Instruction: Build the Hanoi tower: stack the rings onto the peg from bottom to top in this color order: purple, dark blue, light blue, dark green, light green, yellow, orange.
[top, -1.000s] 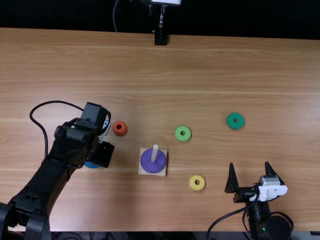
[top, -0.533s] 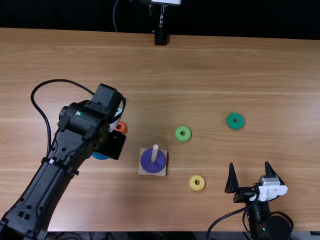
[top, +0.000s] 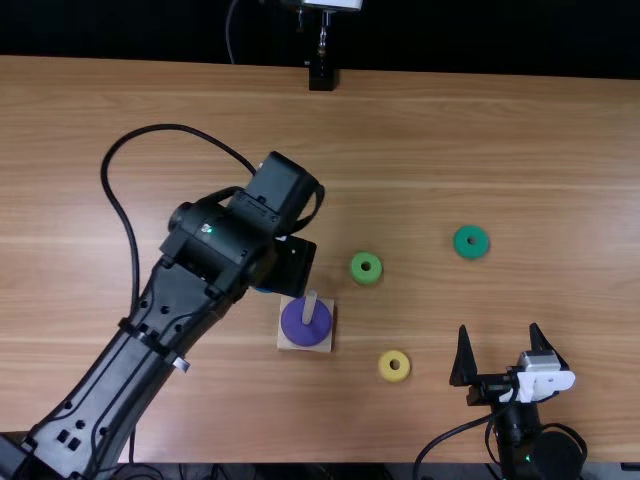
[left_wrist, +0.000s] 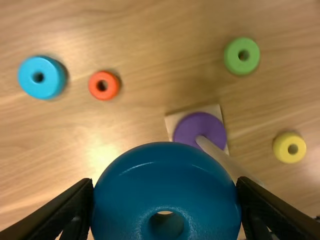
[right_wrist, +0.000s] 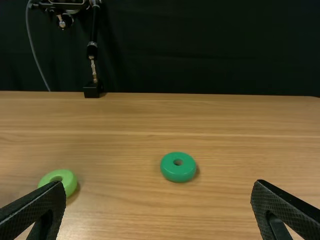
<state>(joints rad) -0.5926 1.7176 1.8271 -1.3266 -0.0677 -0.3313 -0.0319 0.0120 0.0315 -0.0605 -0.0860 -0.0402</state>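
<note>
Left gripper (top: 290, 266) has swung toward the peg (top: 310, 308), pinching the dark blue ring (left_wrist: 165, 185). Nearest, the right gripper (top: 499, 328) stands open; beyond lie the yellow ring (top: 384, 366), the purple ring (top: 297, 328) around the peg, the light green ring (top: 356, 269), the dark green ring (top: 459, 243).

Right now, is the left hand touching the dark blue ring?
Touching. The left wrist view shows the left hand with its fingers against opposite sides of the dark blue ring.

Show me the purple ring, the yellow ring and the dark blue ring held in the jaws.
Purple ring (top: 301, 329): top view, on its upper face, beside the peg.
Yellow ring (top: 385, 368): top view, on its face, beside the hole.
Dark blue ring (left_wrist: 165, 185): left wrist view, above the hole.
</note>
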